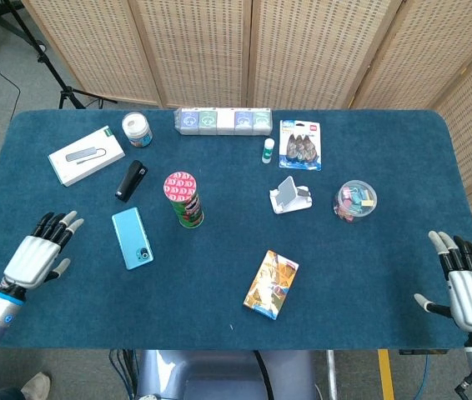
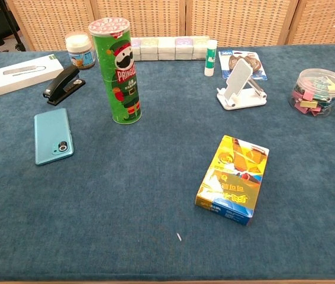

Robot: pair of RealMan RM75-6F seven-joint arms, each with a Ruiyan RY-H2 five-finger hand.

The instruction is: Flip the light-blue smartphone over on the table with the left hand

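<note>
Only the head view shows both hands in full; the chest view catches just a pale fingertip at its left border. The left hand (image 1: 37,252) hovers over the table (image 1: 219,275) near its left edge, fingers spread and released, grasping nothing, apart from the light-blue smartphone (image 1: 132,238). The smartphone lies flat, camera side up, between that edge and the Pringles can (image 2: 116,71). The right hand (image 1: 467,287) is at the front right corner, likewise released and empty. Toward the right edge, a clear tub (image 2: 320,92) holds coloured binder clips.
</note>
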